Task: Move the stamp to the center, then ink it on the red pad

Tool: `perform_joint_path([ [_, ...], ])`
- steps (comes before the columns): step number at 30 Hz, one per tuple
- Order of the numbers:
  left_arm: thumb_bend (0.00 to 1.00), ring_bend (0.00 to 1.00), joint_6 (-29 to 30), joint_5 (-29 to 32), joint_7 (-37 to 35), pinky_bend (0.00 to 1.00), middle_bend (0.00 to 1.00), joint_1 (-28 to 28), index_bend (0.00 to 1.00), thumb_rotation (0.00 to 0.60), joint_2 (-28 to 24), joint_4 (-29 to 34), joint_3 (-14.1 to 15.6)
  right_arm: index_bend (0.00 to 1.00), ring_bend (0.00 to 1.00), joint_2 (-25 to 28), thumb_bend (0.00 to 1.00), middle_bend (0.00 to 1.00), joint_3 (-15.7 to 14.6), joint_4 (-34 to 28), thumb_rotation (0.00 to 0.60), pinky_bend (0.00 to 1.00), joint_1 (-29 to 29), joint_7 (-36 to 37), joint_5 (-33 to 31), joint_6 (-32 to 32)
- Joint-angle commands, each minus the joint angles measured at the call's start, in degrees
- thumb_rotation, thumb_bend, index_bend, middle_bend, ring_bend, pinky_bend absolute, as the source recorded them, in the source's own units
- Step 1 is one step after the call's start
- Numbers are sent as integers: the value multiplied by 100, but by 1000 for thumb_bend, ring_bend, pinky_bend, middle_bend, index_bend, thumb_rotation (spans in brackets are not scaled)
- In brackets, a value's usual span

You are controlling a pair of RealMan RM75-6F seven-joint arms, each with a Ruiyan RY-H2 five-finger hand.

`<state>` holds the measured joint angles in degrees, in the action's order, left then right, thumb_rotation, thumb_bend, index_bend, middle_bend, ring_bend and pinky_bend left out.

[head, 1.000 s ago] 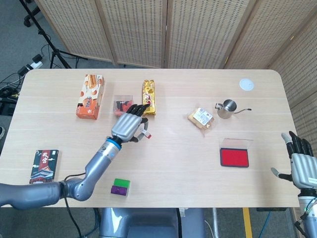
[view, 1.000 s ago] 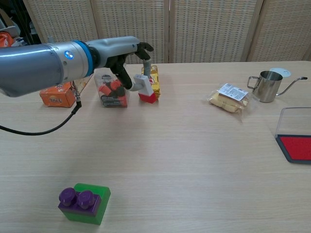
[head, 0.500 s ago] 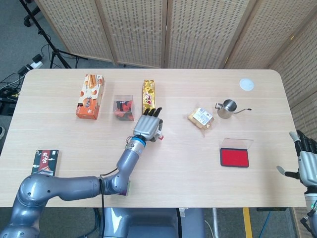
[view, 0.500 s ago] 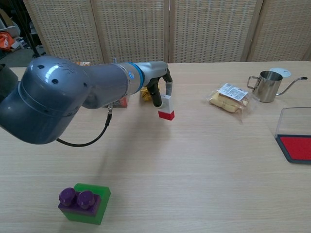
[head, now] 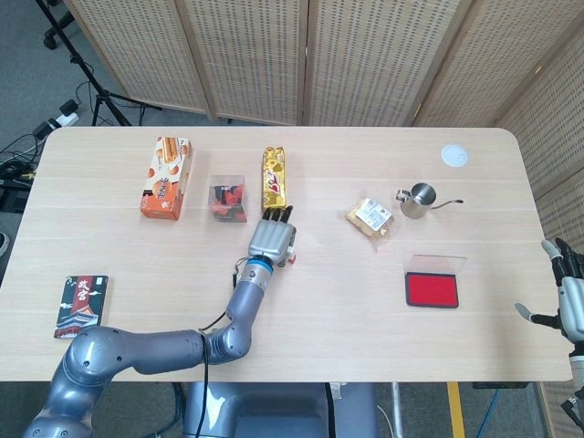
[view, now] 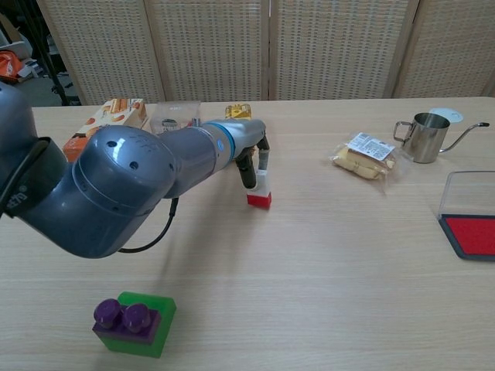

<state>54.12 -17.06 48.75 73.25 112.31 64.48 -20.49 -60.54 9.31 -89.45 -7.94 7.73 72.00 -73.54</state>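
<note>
The stamp [view: 260,191], a white body on a red base, stands with its base at the tabletop a little left of the table's middle. My left hand [view: 249,157] grips its white upper part from above with dark fingers. From the head view, the left hand [head: 273,240] covers most of the stamp [head: 294,256]. The red ink pad [head: 431,290] lies to the right with its clear lid [head: 436,264] folded back; the chest view shows the red ink pad [view: 473,234] at the right edge. My right hand [head: 572,297] hangs off the table's right edge, fingers spread and holding nothing.
Behind the stamp lie a gold snack packet [head: 274,176], a clear box [head: 228,197] and an orange carton [head: 166,176]. A biscuit packet [head: 370,217], steel pitcher [head: 420,199] and white disc [head: 453,155] sit at right. A card box [head: 80,306] and green-purple block [view: 134,323] lie near the front.
My left hand carried the stamp rightward from beside the clear box toward the middle and lowered it to the table. My right hand drew back toward the right edge.
</note>
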Motion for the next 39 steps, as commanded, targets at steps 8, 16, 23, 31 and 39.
perform_joint_path([
  [8, 245, 0, -32, 162, 249, 0, 0, -27, 431, 600, -48, 100, 28, 0, 0, 13, 0, 0, 0, 6, 600, 0, -5, 81, 15, 15],
  [16, 212, 0, 40, -62, 86, 0, 0, -132, 165, 600, -306, 585, -71, 0, 0, 36, 0, 0, -5, 5, 600, 0, 0, 130, 38, 4],
  [23, 101, 0, 450, -1545, -690, 0, 0, -482, 0, 600, -1093, 1825, -220, 0, 0, 36, 0, 0, -16, -21, 600, 0, 14, 87, 69, -53],
  [31, 42, 0, 1047, -3650, -1869, 0, 0, -1362, 0, 600, -2419, 2883, 44, 0, 0, -18, 0, 0, -34, -81, 600, 0, 18, -140, 80, -138],
  [39, 41, 0, 1692, -4245, -2495, 0, 0, -2735, 0, 600, -4209, 4007, 637, 0, 0, -116, 0, 0, -50, -220, 600, 0, -17, -623, 80, -236],
])
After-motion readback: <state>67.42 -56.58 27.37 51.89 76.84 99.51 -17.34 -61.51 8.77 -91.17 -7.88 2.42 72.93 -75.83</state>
